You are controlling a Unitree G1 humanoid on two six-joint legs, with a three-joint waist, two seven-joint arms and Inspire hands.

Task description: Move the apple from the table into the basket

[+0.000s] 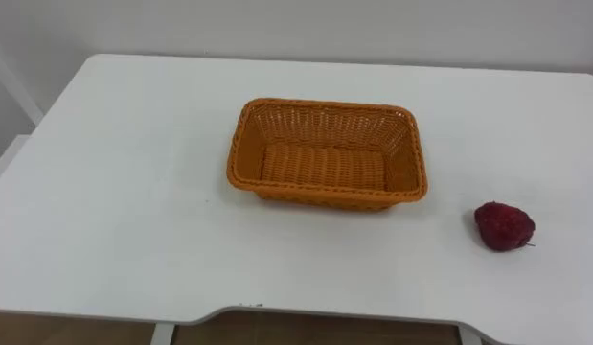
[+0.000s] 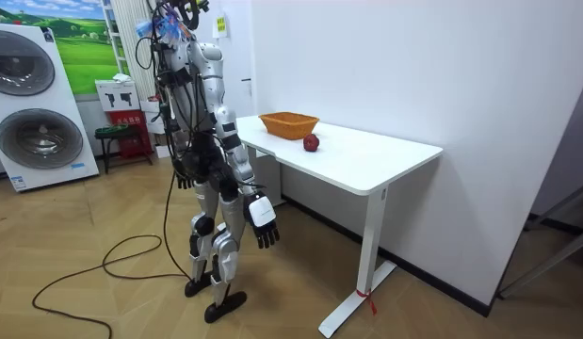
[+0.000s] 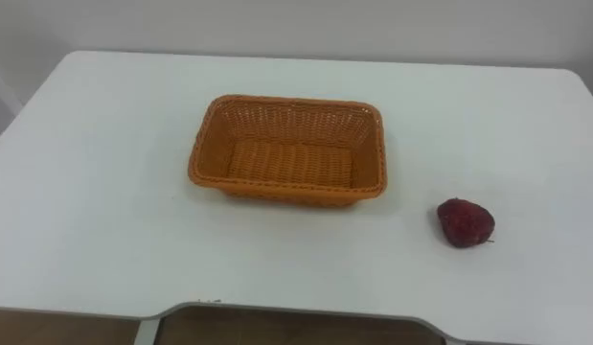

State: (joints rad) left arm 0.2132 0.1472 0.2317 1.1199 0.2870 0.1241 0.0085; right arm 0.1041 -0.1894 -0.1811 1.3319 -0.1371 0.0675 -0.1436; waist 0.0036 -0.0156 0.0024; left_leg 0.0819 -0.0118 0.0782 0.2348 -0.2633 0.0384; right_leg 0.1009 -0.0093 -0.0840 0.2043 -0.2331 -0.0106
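table (image 1: 104, 192), near corners cut off at both sides

White table (image 1: 133, 240) against wall; two stacked washing machines (image 2: 41, 141) at room view's left; green stool (image 2: 109, 133) beside them.

Bright, even light fr. above; soft thin shadow along basket's (image 1: 327, 153) near side; white table (image 1: 133, 201) round it evenly lit.

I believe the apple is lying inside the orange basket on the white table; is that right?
Not quite: the apple lies on the white table, right of the orange basket and apart from it, as the left eye view shows.
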